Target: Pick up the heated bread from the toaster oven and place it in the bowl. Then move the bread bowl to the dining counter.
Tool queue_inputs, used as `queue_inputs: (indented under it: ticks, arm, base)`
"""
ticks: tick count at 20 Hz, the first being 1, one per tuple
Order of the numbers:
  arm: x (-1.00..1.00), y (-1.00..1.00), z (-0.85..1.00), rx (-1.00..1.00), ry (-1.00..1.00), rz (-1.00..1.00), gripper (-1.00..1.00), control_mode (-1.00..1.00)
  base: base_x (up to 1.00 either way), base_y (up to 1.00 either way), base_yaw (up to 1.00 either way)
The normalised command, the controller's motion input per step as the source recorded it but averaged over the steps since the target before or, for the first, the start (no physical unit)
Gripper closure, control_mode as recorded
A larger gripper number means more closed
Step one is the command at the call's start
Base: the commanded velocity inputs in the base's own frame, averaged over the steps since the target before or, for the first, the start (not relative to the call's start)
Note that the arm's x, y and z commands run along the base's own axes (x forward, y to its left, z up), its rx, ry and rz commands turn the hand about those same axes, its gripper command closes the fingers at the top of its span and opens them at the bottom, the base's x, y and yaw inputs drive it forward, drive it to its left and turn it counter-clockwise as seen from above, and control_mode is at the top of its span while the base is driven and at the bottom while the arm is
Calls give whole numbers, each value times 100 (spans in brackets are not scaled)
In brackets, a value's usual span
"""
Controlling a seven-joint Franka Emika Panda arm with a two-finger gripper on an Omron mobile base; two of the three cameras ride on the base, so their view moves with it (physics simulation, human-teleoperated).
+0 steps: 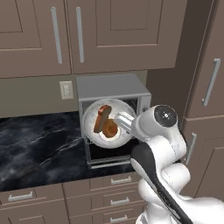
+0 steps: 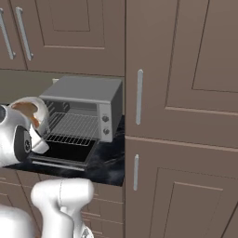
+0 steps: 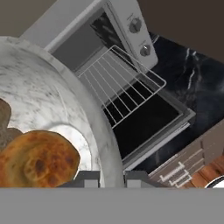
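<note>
Hand view's bottom edge shows the gripper (image 3: pixel 113 178) pinched on the rim of the round white-grey speckled bowl (image 3: pixel 52 87), which carries the small golden-orange bun (image 3: pixel 37 159) at lower left. Behind, the silver-grey toaster oven (image 3: pixel 131 48) stands open on the black marble bench (image 3: pixel 197 92). Keep the tilted bowl level while carrying (the bun could roll). A darker brown slice is cut off at left; the dining counter's whereabouts is unknown.

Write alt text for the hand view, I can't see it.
A round white-grey speckled bowl holding a golden-orange bun is gripped at its rim by the shut claw. Behind it, a silver toaster oven stands open, wire rack bare.
</note>
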Motion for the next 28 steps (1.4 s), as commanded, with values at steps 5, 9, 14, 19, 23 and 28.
queue_inputs:
  ticks: [5,9,14,19,23,28]
  arm:
    - [-18,-58,40,0,9,-8,100,-100]
    - [-7,-31,0,3,0,0,100,-100]
    - [0,-3,0,0,0,0,100,-100]
    - [0,0,0,0,0,0,100,-100]
    - [0,0,0,0,0,0,100,100]
    - [0,0,0,0,0,0,100,100]
  base:
    - [0,0,0]
    - [0,0,0]
    - [0,0,0]
    - [0,0,0]
    - [-26,-5,2]
    - [-80,-25,29]
